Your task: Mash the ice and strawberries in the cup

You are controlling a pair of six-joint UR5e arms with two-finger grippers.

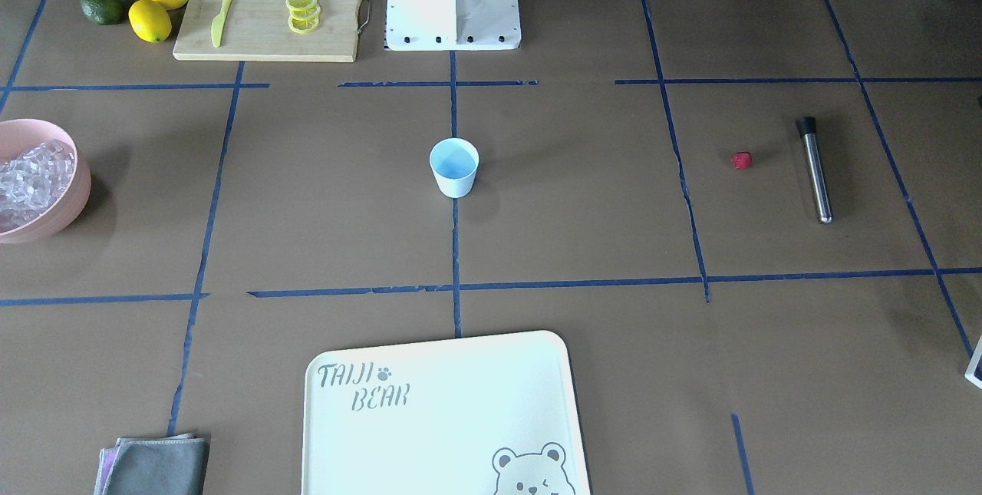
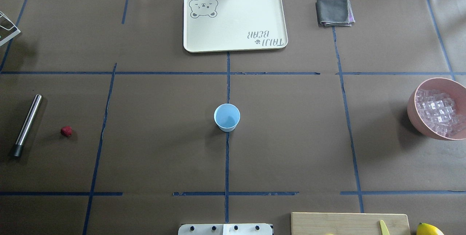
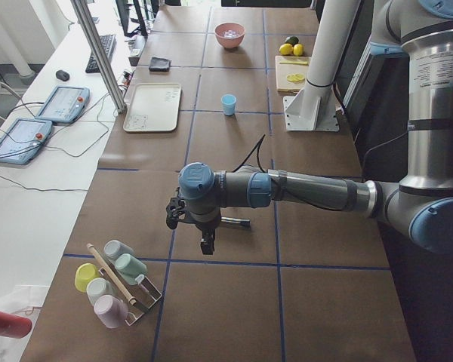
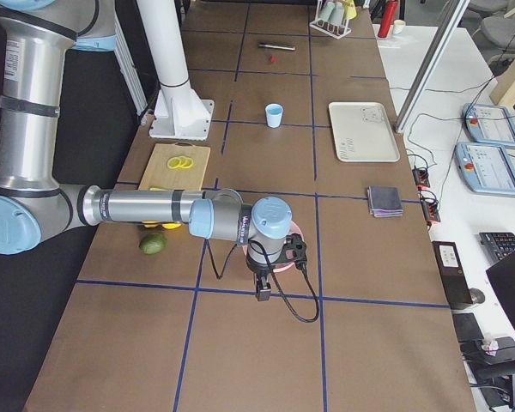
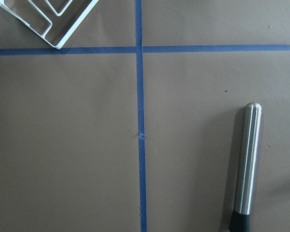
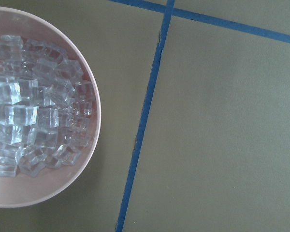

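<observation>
The pale blue cup stands upright and empty at the table's middle, also in the front view. The red strawberry lies on the table far to the left, beside a steel muddler. The ice fills a pink bowl at the far right, seen close in the right wrist view. My left gripper hangs beside the muddler. My right gripper hangs beside the pink bowl. I cannot tell whether either is open or shut.
A cream tray and a folded grey cloth lie at the far side. A cutting board with lemon slices and a yellow knife, two lemons and an avocado are near the robot base. A cup rack stands at the left end.
</observation>
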